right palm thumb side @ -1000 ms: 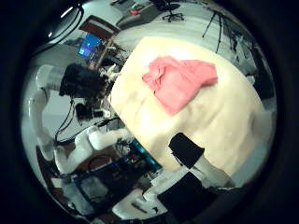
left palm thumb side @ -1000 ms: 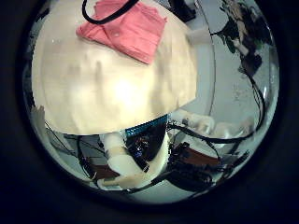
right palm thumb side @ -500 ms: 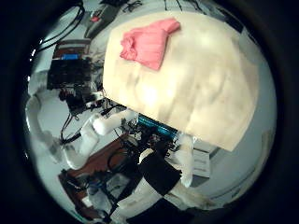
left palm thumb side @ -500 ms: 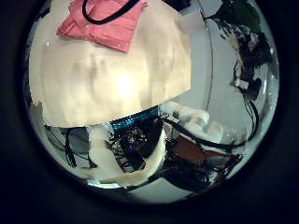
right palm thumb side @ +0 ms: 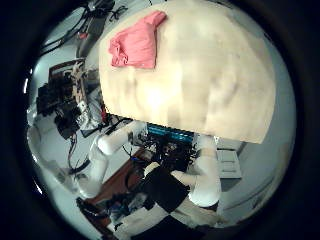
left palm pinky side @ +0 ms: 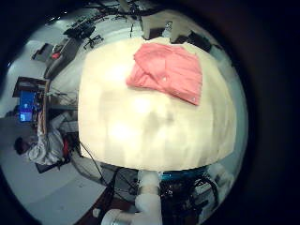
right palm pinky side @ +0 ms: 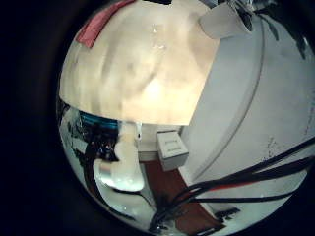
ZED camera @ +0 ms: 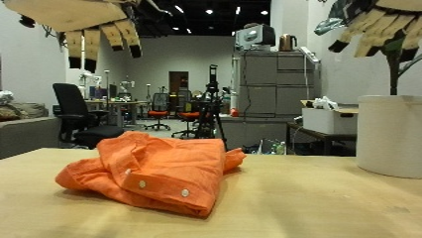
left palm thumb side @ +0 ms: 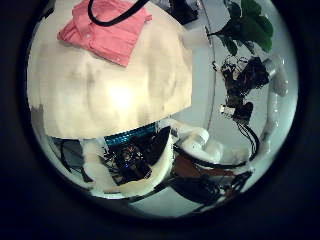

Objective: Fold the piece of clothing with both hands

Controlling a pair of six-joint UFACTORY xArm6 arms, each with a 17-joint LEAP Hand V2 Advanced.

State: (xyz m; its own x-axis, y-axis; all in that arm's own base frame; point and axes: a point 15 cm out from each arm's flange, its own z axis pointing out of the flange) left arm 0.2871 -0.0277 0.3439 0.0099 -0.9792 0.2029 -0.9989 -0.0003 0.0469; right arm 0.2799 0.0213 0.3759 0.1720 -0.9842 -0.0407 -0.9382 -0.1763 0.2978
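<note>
Below both raised hands, a crumpled orange cloth shirt [ZED camera: 152,171] with small buttons lies on the matt, smooth pale wooden table [ZED camera: 330,213].

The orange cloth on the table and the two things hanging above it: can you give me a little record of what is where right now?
garment: crumpled orange buttoned piece of clothing, roughly folded
surface: pale wooden table, garment lies on it
left robot hand: raised above the table, fingers relaxed, holding nothing
right robot hand: raised above the table, fingers relaxed, holding nothing
contact: neither robot hand touches the garment
nearby: white round container standing on the table beside the garment
</note>
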